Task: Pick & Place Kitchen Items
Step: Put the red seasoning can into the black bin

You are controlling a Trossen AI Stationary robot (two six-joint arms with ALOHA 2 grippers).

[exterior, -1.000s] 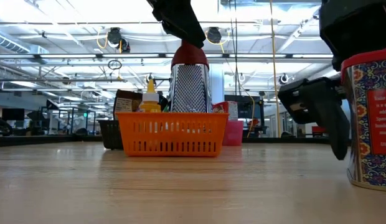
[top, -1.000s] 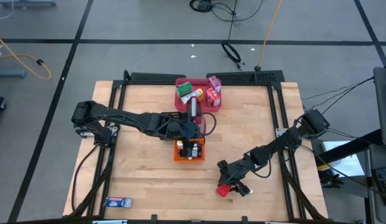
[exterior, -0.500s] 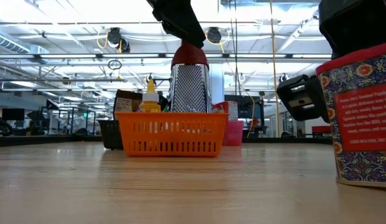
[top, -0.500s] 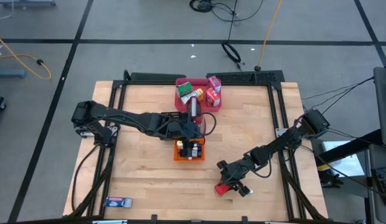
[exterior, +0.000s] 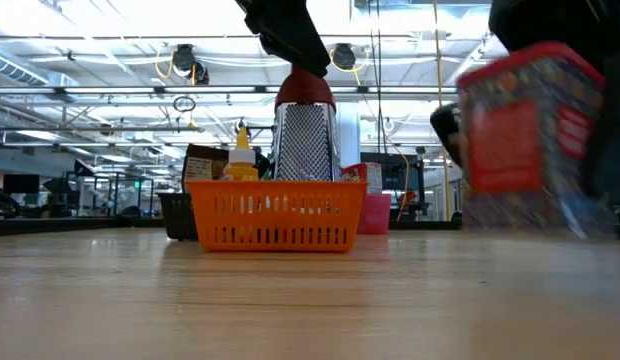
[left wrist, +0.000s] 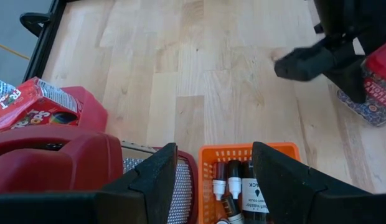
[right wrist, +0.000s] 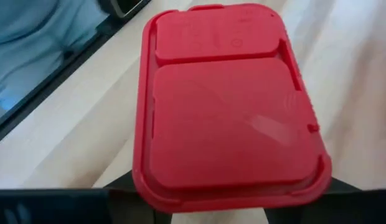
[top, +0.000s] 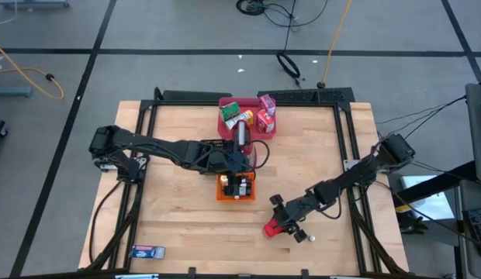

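Note:
A red-lidded box [top: 274,229] with patterned sides hangs near the table's front right, with my right gripper [top: 285,223] shut on it. Its lid [right wrist: 227,106] fills the right wrist view. In the low view the box [exterior: 530,130] shows blurred and tilted above the wood. My left gripper [left wrist: 211,180] stands open above the orange basket [top: 236,188], with nothing between its fingers. Small dark bottles [left wrist: 233,186] stand in that basket. My right gripper pinches the red box between its two fingers, one on each side wall just under the lid [right wrist: 149,196]. It comes slanting down from the table's right. The box is lifted clear of the table and tilted, its lid turned toward the wrist.
A red-and-silver grater [exterior: 306,140] stands beside the orange basket. Behind it the pink tray [top: 225,122] holds green and red cartons. A black basket [exterior: 176,215] shows behind the orange one. A small blue packet [top: 147,252] lies at the front left corner.
My right gripper has shut on the red box, which stood on the table a second ago. It has then raised the box clear of the wood and tipped it, drifting slightly toward the table's left.

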